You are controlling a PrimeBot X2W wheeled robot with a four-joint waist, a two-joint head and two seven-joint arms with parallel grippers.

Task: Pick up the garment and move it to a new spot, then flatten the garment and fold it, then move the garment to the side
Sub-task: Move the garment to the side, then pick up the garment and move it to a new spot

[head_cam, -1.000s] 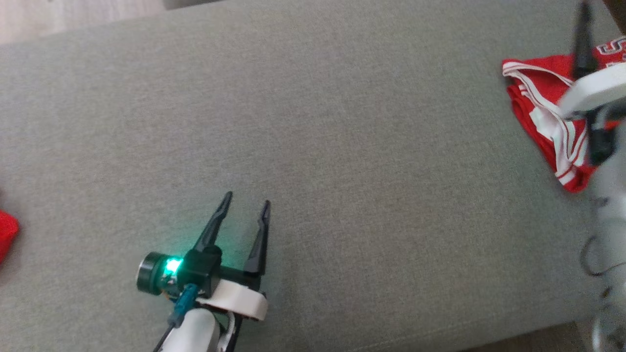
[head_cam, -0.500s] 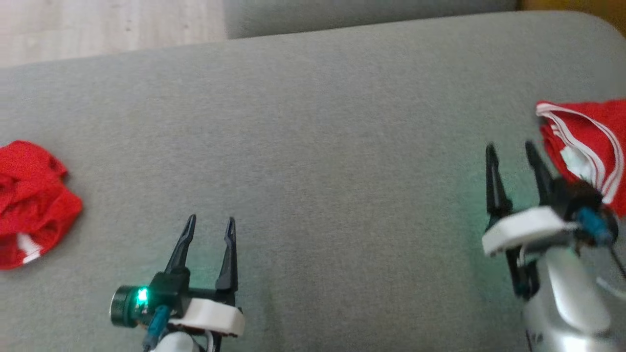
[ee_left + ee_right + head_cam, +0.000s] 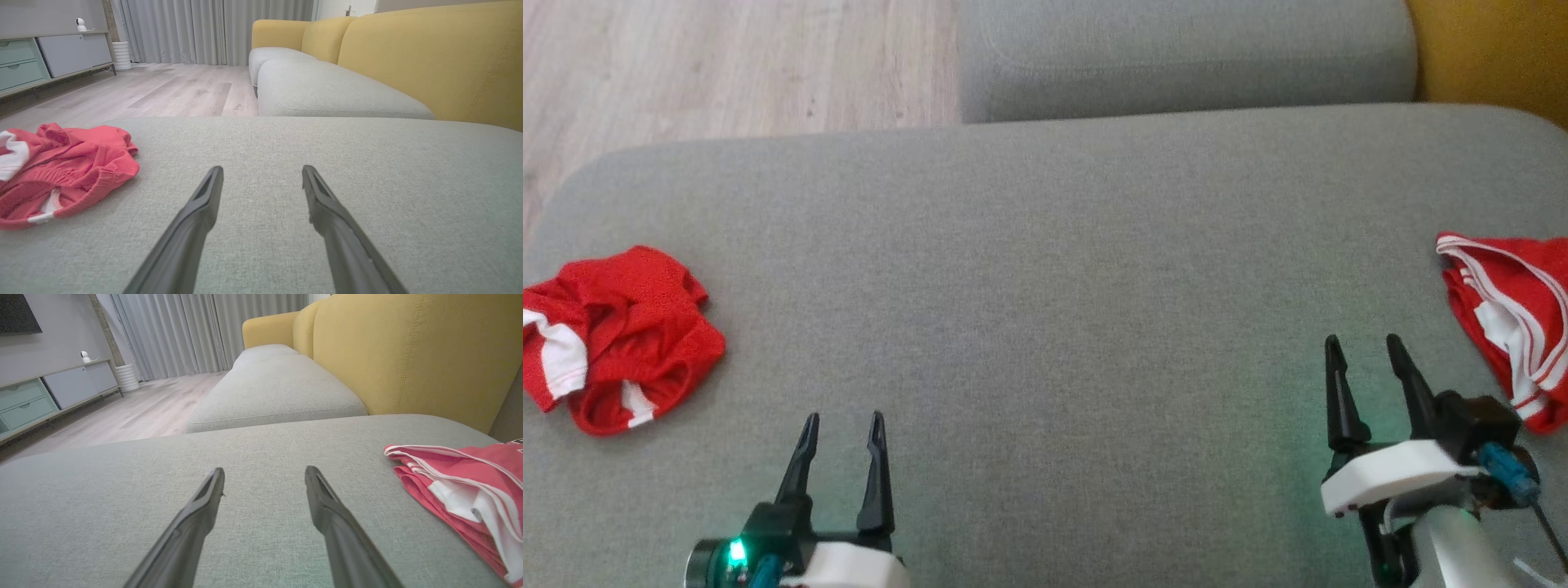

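A crumpled red garment (image 3: 613,335) with white trim lies at the left end of the grey cushion (image 3: 1045,269); the left wrist view has it (image 3: 61,163) to the left of my fingers. A second red garment (image 3: 1511,318) with white stripes lies folded at the right edge, seen close on the right in the right wrist view (image 3: 461,477). My left gripper (image 3: 842,420) (image 3: 262,171) is open and empty near the front edge, right of the crumpled garment. My right gripper (image 3: 1362,343) (image 3: 264,471) is open and empty just left of the folded one.
Behind the grey cushion sits another grey seat cushion (image 3: 1176,57), with a yellow backrest (image 3: 1494,49) at the far right. Wood floor (image 3: 727,65) lies beyond the cushion's far left corner. A low cabinet (image 3: 41,57) stands across the room.
The head camera has swung, bringing the crumpled garment into view. My right gripper, earlier over the folded garment, now sits lower and to its left, clear of the cloth.
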